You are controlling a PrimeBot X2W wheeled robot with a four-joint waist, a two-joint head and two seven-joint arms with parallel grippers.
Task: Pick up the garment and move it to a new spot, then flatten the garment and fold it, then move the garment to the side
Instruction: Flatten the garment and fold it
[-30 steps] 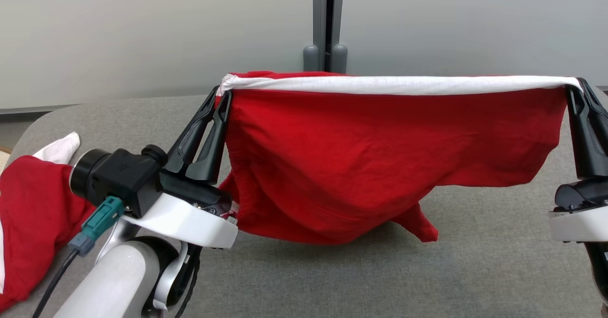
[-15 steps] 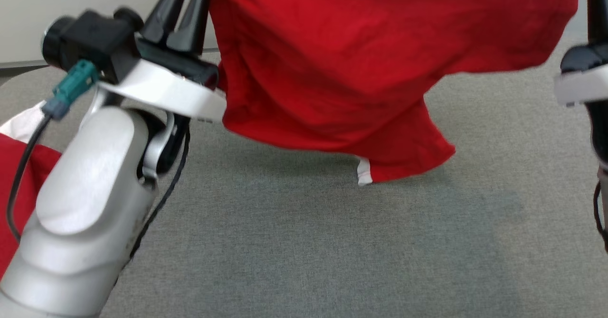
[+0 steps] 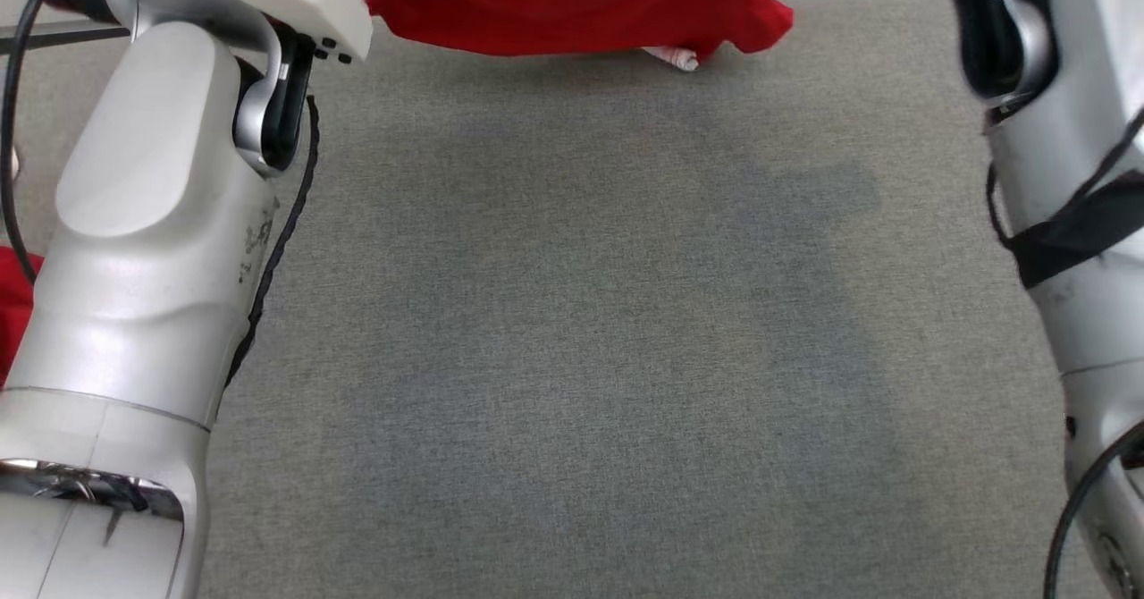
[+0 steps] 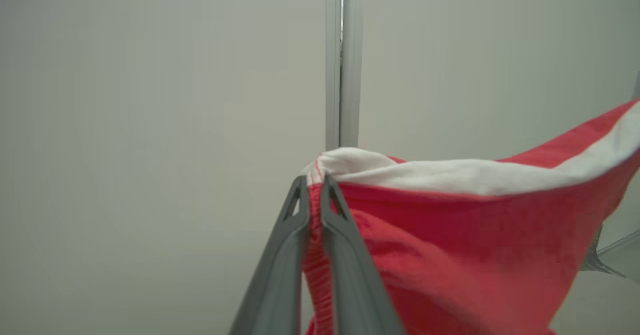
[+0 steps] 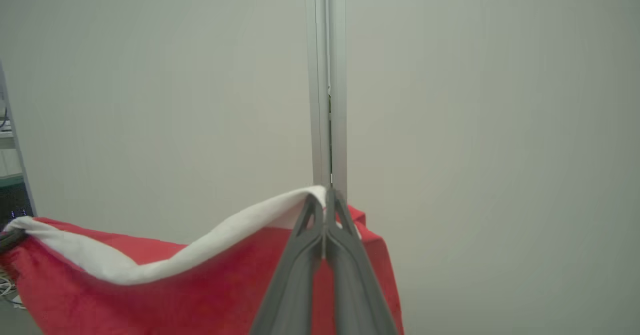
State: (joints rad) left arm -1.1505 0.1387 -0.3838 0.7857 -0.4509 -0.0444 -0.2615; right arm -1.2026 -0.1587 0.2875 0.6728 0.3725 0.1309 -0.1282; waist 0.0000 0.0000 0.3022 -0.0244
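The red garment [image 3: 572, 0] with a white band hangs stretched between my two grippers. Its lower hem, with a small white bit, shows at the top of the head view, low over the grey table [image 3: 572, 331]. In the left wrist view my left gripper [image 4: 314, 182] is shut on one upper corner of the garment [image 4: 450, 245], right at the white band. In the right wrist view my right gripper [image 5: 324, 197] is shut on the other upper corner of the garment [image 5: 150, 285]. My pale left forearm [image 3: 152, 223] and right forearm [image 3: 1064, 179] frame the head view.
A bit of another red cloth [image 3: 11, 304] shows at the table's left edge behind my left forearm. A pale partition wall with a vertical post [image 4: 341, 60] stands behind the held garment. Grey table surface spreads between my forearms.
The head view has swung downward, so the garment has slid up to its top edge and the fingers have left it. Both grippers stay shut on the garment.
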